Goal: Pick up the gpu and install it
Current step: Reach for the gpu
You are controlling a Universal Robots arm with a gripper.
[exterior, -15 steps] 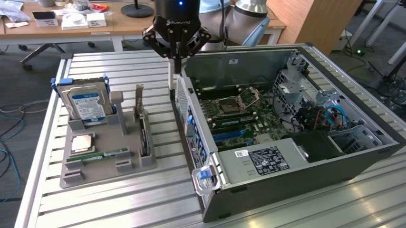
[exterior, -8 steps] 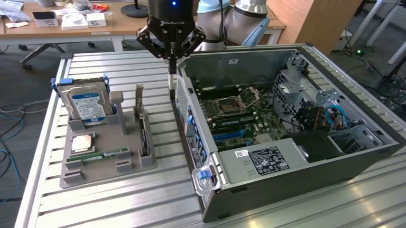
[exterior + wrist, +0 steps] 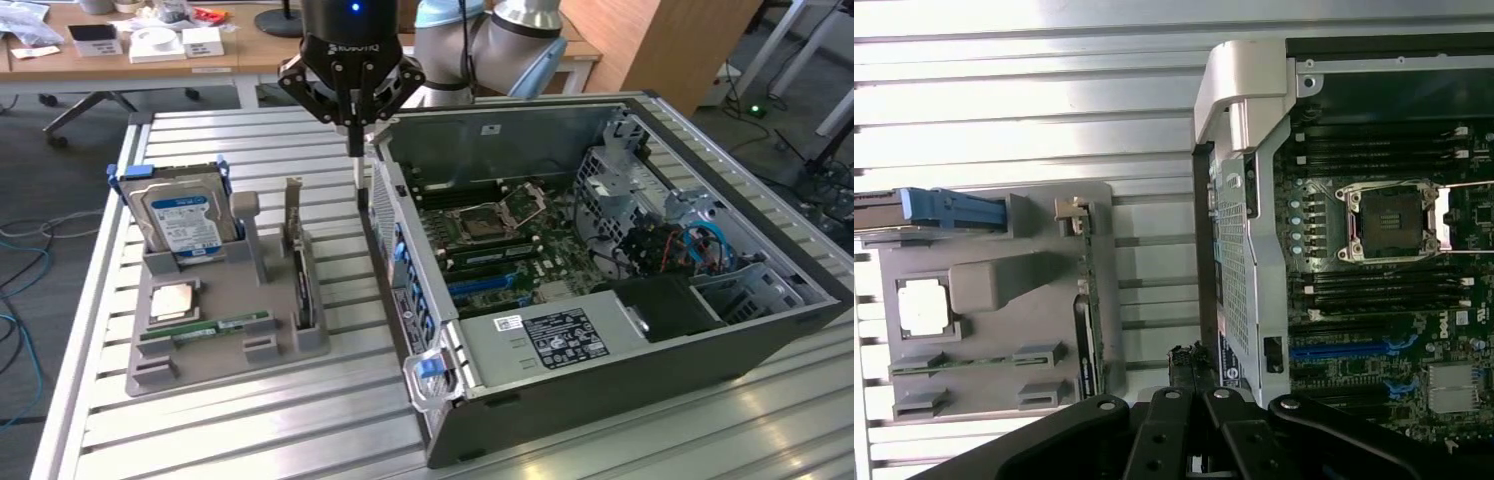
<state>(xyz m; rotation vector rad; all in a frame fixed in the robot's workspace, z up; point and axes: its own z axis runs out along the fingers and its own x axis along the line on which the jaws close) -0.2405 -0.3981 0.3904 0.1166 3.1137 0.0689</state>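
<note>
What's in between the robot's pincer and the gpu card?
Just a bare strip of slatted table, in the exterior view. The shut pincer hangs by the computer case; the gpu stands on edge in the gray holder.

Below your gripper you have a slatted aluminium table, catching bright light. Beyond the gripper stands a wooden desk with small white boxes on it and a castor chair base beneath. A tall wooden panel stands farther back, toward the exterior view's right. Loose cables lie on the grey floor.

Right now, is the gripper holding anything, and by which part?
Nothing: the gripper is shut and empty; the gpu stands in the grey holder.
</note>
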